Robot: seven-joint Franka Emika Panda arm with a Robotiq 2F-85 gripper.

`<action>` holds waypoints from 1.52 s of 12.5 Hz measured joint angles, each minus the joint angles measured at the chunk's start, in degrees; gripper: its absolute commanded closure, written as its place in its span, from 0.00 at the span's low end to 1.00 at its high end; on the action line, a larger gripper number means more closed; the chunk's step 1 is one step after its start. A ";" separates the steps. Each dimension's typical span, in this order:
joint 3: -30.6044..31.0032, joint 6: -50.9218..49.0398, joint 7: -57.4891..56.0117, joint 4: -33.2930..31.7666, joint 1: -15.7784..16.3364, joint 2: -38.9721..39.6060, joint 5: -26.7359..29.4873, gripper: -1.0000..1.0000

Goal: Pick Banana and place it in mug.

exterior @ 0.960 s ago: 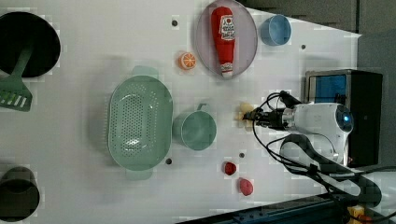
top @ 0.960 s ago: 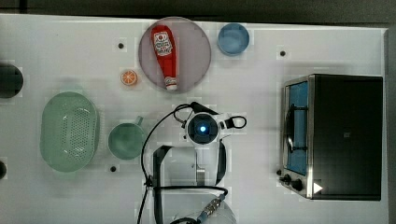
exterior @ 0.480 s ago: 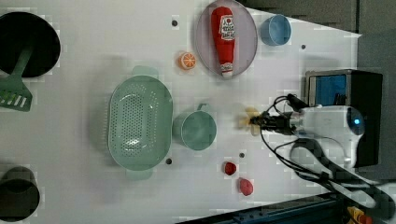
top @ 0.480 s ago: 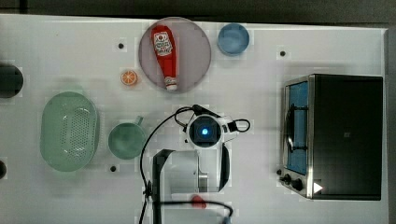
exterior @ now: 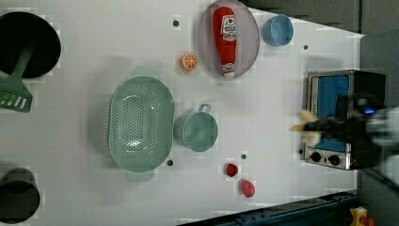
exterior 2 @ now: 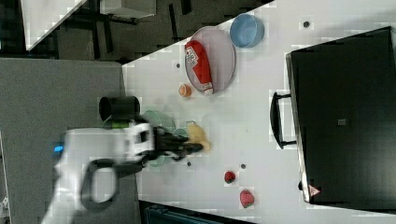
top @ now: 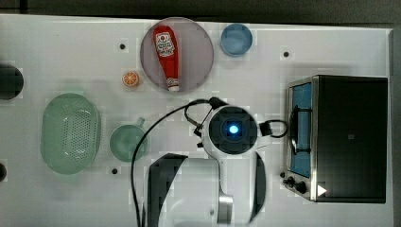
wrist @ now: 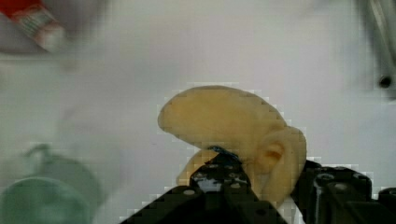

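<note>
The banana (wrist: 233, 121), pale yellow and curved, is pinched between my gripper's (wrist: 266, 179) black fingers, and it hangs clear of the white table. In the left view the gripper (exterior: 314, 128) holds the banana (exterior: 305, 127) up in front of the toaster oven, well to the right of the teal mug (exterior: 197, 133). In the right view the banana (exterior 2: 199, 135) sticks out from the gripper (exterior 2: 192, 146). The mug (top: 127, 142) stands upright with nothing in it, to the top view's left of my wrist (top: 233, 128).
The toaster oven (top: 340, 137) stands close on the top view's right. A pale green basket (top: 70, 132) sits beside the mug. A ketchup bottle (top: 165, 52) lies on a plate, near an orange slice (top: 131, 78) and a blue bowl (top: 236, 39). Two small red items (exterior: 230, 169) lie nearby.
The arm has risen and swung toward the oven, to the left view's right, carrying the banana farther from the mug. The grip has stayed closed on the fruit.
</note>
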 measured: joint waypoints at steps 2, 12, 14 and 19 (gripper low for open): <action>1.03 -6.85 0.41 6.04 -0.21 -5.36 0.67 0.67; 23.13 -3.47 28.09 4.81 2.37 -0.40 11.08 0.67; 28.37 5.22 33.94 1.01 4.39 2.04 10.79 0.67; 29.27 21.42 41.67 -1.68 6.72 14.38 9.77 0.64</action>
